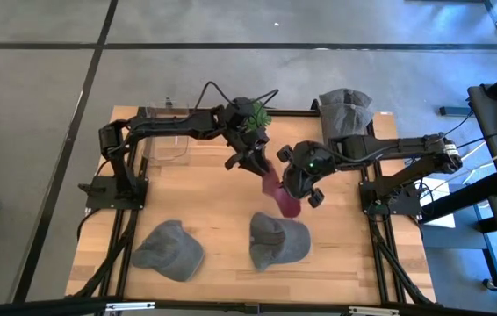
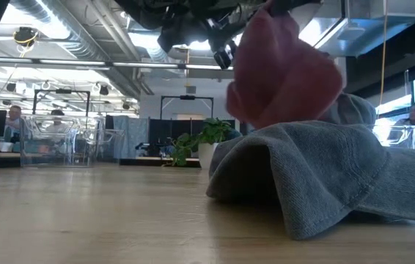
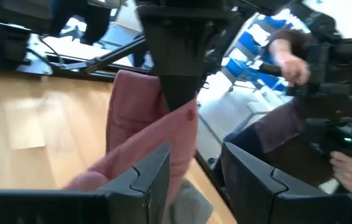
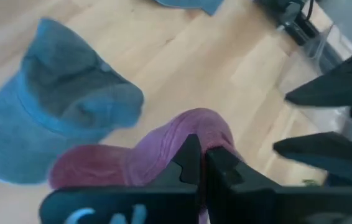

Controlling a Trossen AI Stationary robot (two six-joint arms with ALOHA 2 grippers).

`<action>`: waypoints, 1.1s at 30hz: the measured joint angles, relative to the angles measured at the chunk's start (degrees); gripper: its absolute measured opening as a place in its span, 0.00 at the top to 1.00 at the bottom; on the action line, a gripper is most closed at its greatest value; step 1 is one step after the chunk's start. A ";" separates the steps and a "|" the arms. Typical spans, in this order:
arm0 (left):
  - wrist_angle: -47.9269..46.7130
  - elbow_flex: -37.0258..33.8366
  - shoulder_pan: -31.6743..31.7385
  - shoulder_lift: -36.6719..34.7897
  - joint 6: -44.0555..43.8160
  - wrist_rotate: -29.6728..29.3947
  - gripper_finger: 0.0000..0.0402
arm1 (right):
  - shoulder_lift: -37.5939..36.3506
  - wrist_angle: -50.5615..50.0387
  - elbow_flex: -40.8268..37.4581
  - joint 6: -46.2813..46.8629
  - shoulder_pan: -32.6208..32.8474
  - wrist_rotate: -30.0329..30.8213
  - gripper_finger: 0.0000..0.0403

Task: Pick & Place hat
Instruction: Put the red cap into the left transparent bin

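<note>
fingers of the right gripper (image 4: pixel 201 163) were pinched tight on a fold of the pink hat (image 1: pixel 280 195), which hung clear of the wooden table (image 1: pixel 205 197) near its middle, just at 12 o'clock of a grey cap (image 1: pixel 278 240) lying on the boards. the left gripper (image 1: pixel 255 164) sat at about 11 o'clock of the pink hat, fingers (image 3: pixel 143 182) spread apart with the cloth lying against one of them but not clamped. another grey cap (image 1: pixel 169 249) lay toward 8 o'clock, a third grey hat (image 1: pixel 347 111) at 1 o'clock near the table's far edge, and a clear box (image 1: pixel 165 140) toward 10 o'clock.
</note>
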 joint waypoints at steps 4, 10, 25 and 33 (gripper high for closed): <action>0.00 0.00 0.00 0.00 1.28 -3.51 0.65 | 0.21 0.62 0.00 -5.29 1.57 1.61 0.99; -0.41 0.00 0.00 0.00 1.63 -4.58 0.65 | 2.62 0.92 0.00 -11.27 3.18 5.49 0.99; -13.13 0.00 -2.04 0.00 10.04 -7.53 0.65 | 4.35 4.63 -0.02 -14.80 3.41 6.67 0.99; -17.91 0.00 -2.80 0.00 12.29 -7.55 0.65 | 4.35 5.58 -0.02 -14.85 3.30 11.62 0.99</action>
